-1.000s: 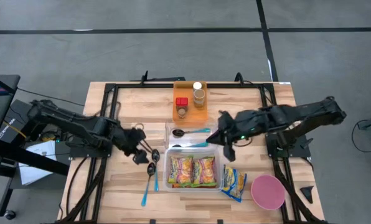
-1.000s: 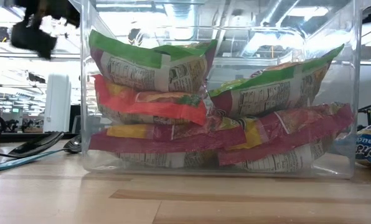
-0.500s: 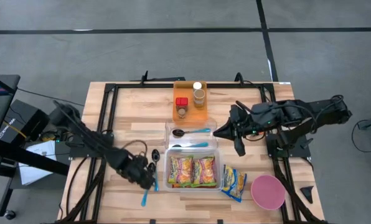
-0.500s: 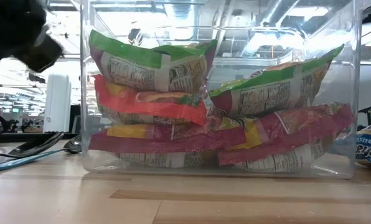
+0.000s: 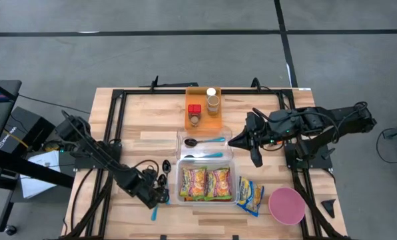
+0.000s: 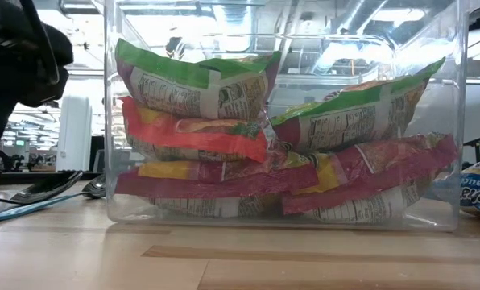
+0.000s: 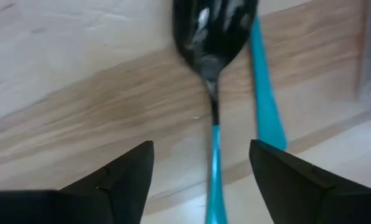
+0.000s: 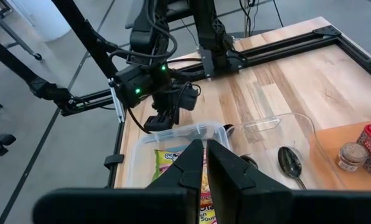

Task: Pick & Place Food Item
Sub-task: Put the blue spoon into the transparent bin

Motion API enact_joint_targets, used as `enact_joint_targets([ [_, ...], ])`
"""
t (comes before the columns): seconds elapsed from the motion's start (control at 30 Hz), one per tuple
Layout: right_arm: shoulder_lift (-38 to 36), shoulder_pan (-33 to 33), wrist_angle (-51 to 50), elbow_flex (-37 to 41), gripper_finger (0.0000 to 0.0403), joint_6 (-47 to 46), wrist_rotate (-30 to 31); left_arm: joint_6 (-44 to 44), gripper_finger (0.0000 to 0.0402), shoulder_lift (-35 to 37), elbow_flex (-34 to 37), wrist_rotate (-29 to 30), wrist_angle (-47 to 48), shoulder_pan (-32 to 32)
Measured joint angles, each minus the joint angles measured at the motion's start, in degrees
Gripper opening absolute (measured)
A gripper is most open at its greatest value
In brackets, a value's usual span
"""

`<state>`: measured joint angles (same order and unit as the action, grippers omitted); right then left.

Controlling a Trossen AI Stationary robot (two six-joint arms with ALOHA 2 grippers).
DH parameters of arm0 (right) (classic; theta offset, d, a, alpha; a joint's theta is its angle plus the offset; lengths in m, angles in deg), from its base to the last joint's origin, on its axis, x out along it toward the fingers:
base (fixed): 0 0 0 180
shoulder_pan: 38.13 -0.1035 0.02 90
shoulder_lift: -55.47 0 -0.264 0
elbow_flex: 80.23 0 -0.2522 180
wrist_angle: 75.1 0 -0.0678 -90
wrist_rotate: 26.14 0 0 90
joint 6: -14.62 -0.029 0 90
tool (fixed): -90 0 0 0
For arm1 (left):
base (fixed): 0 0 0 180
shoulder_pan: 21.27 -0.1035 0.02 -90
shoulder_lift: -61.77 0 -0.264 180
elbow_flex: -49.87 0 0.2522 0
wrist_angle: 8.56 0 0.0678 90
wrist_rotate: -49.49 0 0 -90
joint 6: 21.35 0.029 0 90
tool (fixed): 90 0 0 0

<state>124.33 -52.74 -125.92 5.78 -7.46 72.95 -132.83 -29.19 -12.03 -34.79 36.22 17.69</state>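
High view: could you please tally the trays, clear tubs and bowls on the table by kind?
orange tray: 1
clear tubs: 2, the spoon tub and the packet tub
pink bowl: 1
Total: 4

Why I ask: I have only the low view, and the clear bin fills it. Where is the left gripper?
Observer: The left gripper is low over the table, just left of the clear bin, above the loose spoons.
Operator: Has it got one?
Observer: No. In its wrist view the fingers stand open on either side of a black spoon with a teal handle, not touching it.
Operator: And the right arm?
Observer: The right gripper hangs shut, with nothing in it, beyond the bin's far right corner. A loose food packet lies on the table right of the bin.
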Motion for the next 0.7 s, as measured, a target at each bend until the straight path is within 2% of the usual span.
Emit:
enact_joint_targets([
  [0.27,0.0,0.0,-0.2,0.0,0.0018,0.04,0.0,0.06,0.0242,-0.61,0.0,1.46,-2.99,-0.21],
  [0.53,0.0,0.0,-0.35,0.0,0.0018,0.13,0.0,-0.35,0.0237,-5.33,-0.15,1.0,-6.4,-0.46],
  [0.7,0.0,0.0,-0.33,0.0,0.0017,0.11,0.0,-3.22,0.0209,-6.28,-0.28,0.61,-4.32,-0.46],
])
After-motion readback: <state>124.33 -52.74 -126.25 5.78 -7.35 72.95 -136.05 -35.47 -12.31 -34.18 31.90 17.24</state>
